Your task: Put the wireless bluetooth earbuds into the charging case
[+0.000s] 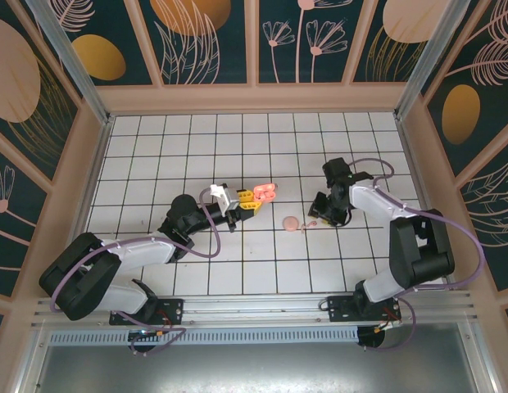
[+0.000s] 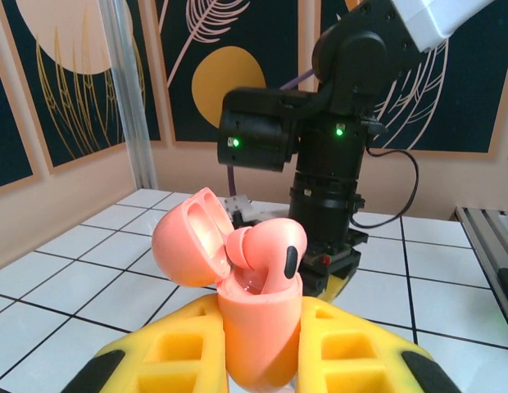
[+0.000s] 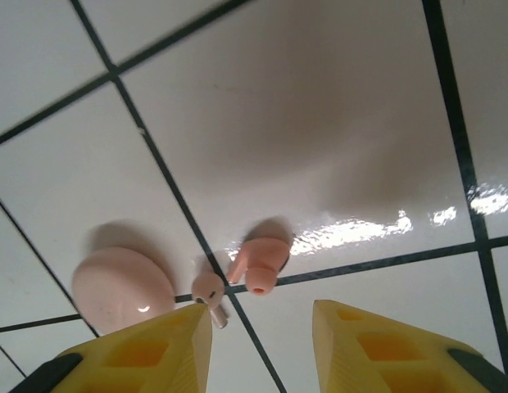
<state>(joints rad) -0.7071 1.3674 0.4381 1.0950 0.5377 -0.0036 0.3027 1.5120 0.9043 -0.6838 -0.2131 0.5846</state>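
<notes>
Just beyond right claw (image 3: 262, 315) — loose earbud (image 3: 258, 266)

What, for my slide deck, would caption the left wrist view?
Left hand grips the open salmon charging case, one pink earbud sitting in it, right arm beyond.

left arm (image 1: 131, 254) stretched forward, left fingers (image 2: 360, 344) clamped, right arm (image 1: 410, 246) bent inward, right fingers (image 3: 377, 344) apart

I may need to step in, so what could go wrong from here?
The open right gripper could scatter or miss the loose earbud, lying beside a smaller pink bit and a pink disc. In the charging case pinched by the left gripper, the seated earbud stands proud and might tip out.
</notes>
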